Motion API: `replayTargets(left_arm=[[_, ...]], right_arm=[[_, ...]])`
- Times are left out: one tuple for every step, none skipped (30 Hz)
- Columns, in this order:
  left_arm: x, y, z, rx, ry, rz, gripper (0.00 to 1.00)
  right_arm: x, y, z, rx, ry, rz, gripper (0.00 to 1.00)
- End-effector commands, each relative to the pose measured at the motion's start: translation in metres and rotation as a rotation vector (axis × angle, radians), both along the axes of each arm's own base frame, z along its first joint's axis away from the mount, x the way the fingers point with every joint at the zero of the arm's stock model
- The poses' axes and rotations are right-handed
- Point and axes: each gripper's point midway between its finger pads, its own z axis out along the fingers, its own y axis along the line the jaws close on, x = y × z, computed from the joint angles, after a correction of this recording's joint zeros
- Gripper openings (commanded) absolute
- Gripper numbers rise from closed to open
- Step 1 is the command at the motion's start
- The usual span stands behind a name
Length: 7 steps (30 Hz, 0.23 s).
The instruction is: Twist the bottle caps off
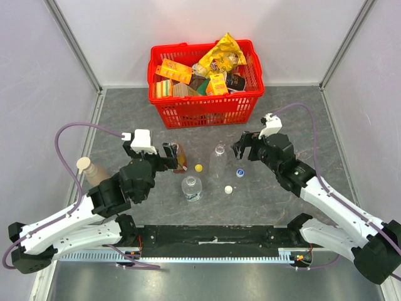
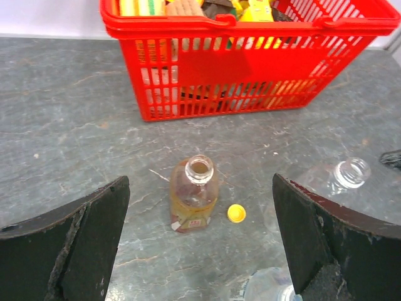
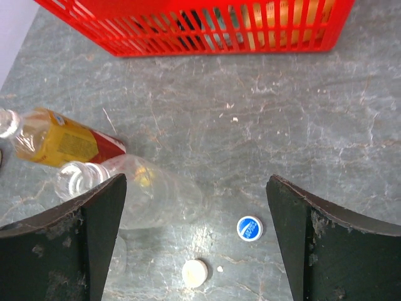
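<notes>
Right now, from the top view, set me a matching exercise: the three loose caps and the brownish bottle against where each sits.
1 yellow cap
2 blue cap
3 white cap
4 brownish bottle

A capped, standing far left
B beside the open amber bottle
C right of the tall clear bottle
D lowest loose cap in view

Pairs: 1-B, 2-C, 3-D, 4-A

I work on a dark grey, marble-veined stone counter (image 1: 125, 113). A plain, pale lilac-white back wall (image 1: 207, 31) stands along its far edge, with a matching left wall (image 1: 31, 75) and right wall (image 1: 376, 69) along the side edges. A slanting aluminium post (image 1: 74, 45) rises at each far corner. A black strip (image 1: 213, 235) and a perforated metal rail (image 1: 213, 256) run along the near edge. The light is soft and even.
</notes>
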Motion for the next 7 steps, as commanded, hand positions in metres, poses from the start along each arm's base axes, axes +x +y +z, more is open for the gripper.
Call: replayTargets(left_arm=[[0.005,0.021,0.020,-0.005,-0.051,0.117,1.00],[0.005,0.022,0.021,0.005,-0.059,0.117,1.00],[0.005,0.022,0.020,0.022,-0.066,0.113,1.00],[0.007,0.021,0.018,0.038,-0.071,0.115,1.00],[0.008,0.022,0.017,0.051,-0.080,0.122,1.00],[0.009,0.022,0.015,0.060,-0.084,0.130,1.00],[0.011,0.022,0.012,0.082,-0.090,0.133,1.00]], right_arm=[[0.015,-0.009,0.046,-0.003,-0.111,-0.060,0.98],[0.017,-0.011,0.051,-0.010,-0.121,-0.070,0.98],[0.020,-0.012,0.056,-0.012,-0.135,-0.082,0.98],[0.023,-0.012,0.059,-0.020,-0.138,-0.087,0.98],[0.027,-0.012,0.061,-0.027,-0.142,-0.097,0.98],[0.030,-0.013,0.063,-0.031,-0.146,-0.112,0.98],[0.035,-0.014,0.065,-0.037,-0.145,-0.128,0.98]])
